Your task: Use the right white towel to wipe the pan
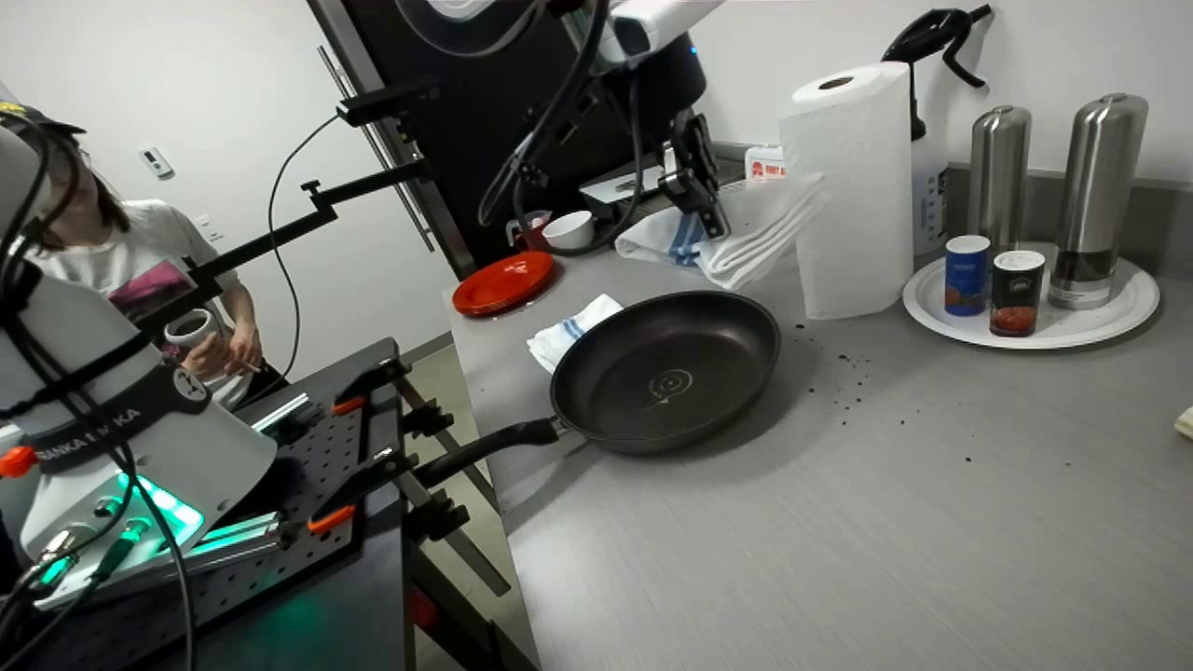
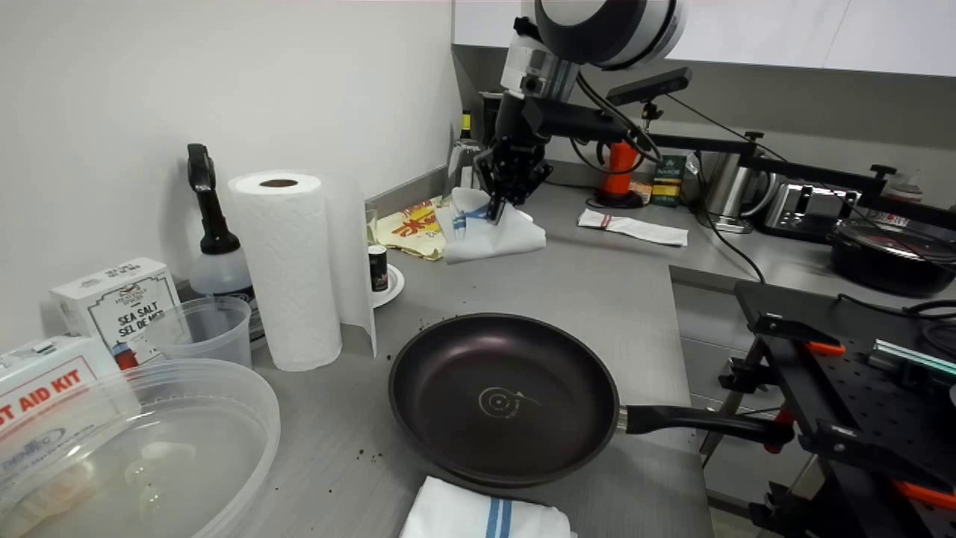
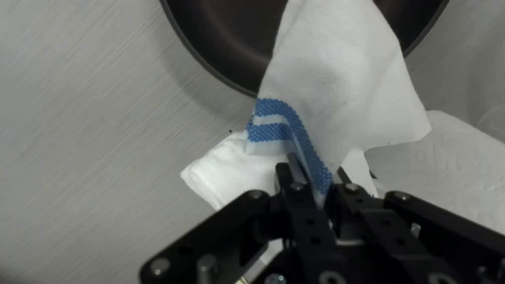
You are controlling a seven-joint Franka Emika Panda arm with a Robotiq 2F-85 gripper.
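The gripper [image 3: 318, 177] pinches the white towel [image 3: 335, 86] with blue stripes and holds it up in the air, apart from the pan [image 2: 508, 396]. The pan sits on the surface [image 1: 839, 531]. Getting the towel looks done, so this seems to be the carrying step. Next, the gripper should go over the pan, lower the towel inside and rub gently.

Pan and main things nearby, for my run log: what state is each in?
Pan, right side up, uncovered.
Held towel, gathered, hanging.
Pincer, closed, gripping that towel.
Other blue-striped towel, folded, lying beside the pan.
Paper towel roll, upright, outer sheet hanging loose.
Spray bottle, upright.
Red dish, lying flat.
White plate, lying flat.
Steel mills, upright.
Blue canister, upright.
Black shaker, upright.
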